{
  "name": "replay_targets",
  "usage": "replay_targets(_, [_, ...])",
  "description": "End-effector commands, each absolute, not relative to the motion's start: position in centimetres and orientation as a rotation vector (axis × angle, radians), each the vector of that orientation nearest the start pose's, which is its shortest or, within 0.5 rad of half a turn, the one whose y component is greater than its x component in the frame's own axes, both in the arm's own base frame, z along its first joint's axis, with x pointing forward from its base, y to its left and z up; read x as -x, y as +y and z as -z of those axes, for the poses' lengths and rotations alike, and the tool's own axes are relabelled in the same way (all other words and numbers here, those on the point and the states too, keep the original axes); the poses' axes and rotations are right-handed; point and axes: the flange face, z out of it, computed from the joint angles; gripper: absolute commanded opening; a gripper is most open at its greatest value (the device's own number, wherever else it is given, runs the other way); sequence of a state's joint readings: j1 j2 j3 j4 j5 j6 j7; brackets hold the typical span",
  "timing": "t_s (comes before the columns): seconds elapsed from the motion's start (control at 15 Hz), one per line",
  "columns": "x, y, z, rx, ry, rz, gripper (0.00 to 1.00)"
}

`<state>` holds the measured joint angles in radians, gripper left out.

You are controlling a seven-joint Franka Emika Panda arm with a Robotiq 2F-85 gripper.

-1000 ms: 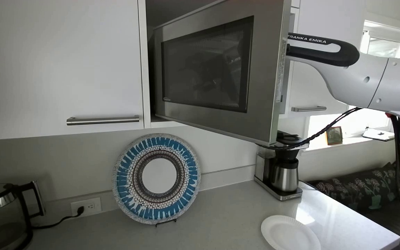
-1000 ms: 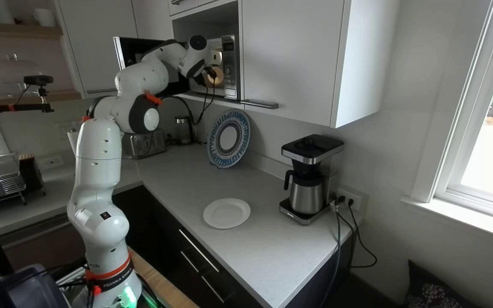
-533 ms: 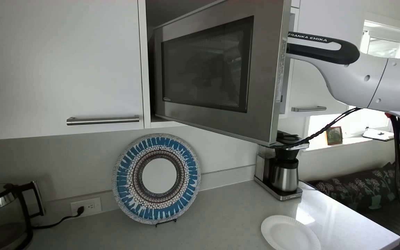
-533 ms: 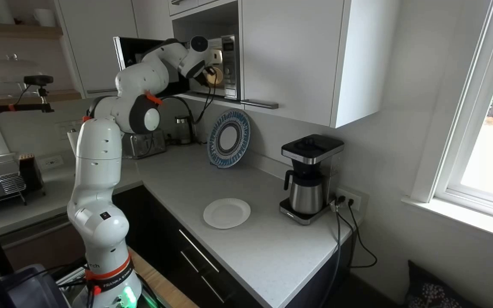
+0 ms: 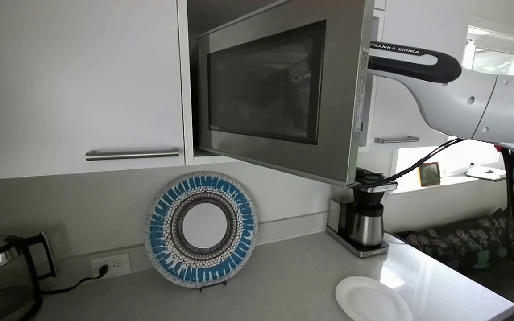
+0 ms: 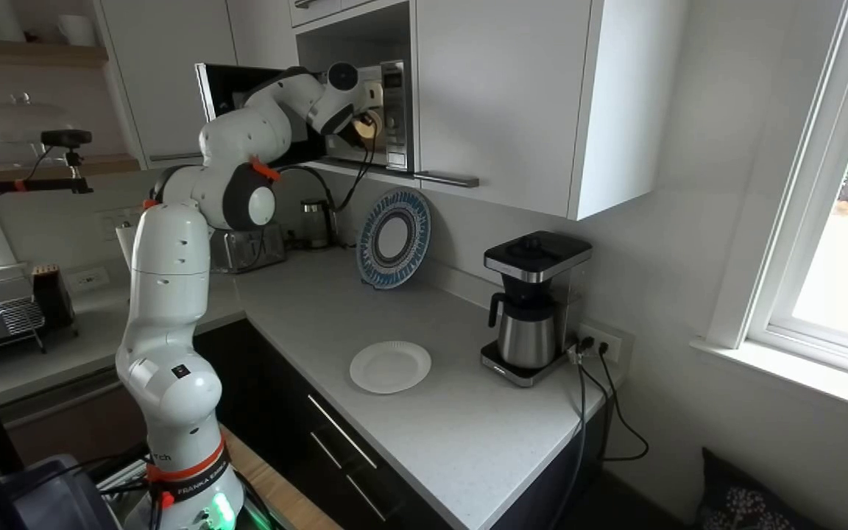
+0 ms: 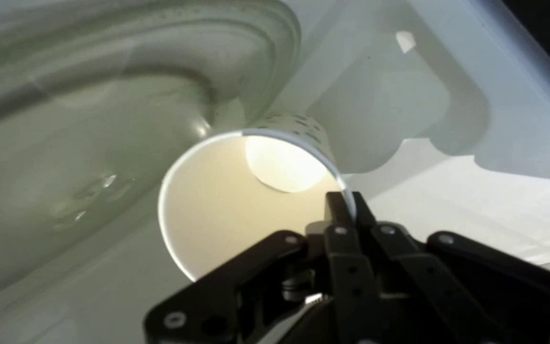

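Pincer (image 7: 350, 208) clamped on pale cup (image 7: 232, 196) by its rim, inside microwave (image 6: 395, 110).

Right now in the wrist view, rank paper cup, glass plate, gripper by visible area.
1. Glass plate, cut off by the frame
2. Gripper, also cut off, looking large partly because it is nearest the camera
3. Paper cup

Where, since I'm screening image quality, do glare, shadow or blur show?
In the wrist view, the bottom of the cup nearly washes out, glints dot the glass turntable, and grey shadows lie beside the cup, the image slightly soft; in an exterior view, a glare patch sits on the countertop near the white plate; in an exterior view, the window is largely overexposed.
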<state>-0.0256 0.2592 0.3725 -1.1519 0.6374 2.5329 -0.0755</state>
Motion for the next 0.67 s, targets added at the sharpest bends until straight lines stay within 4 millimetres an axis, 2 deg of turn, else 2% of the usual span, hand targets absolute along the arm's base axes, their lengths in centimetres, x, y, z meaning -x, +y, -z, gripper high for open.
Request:
replay_targets(0.0, [-63.2, 16.4, -80.5, 2.014, -0.113, 1.236, 0.01])
replay_targets(0.13, [-62.6, 16.2, -81.1, 2.029, -0.172, 1.285, 0.01])
replay_targets(0.4, [-62.3, 16.0, -80.4, 2.076, -0.223, 1.318, 0.01])
replay_targets(0.6, [-61.4, 15.8, -80.0, 2.072, -0.085, 1.271, 0.01])
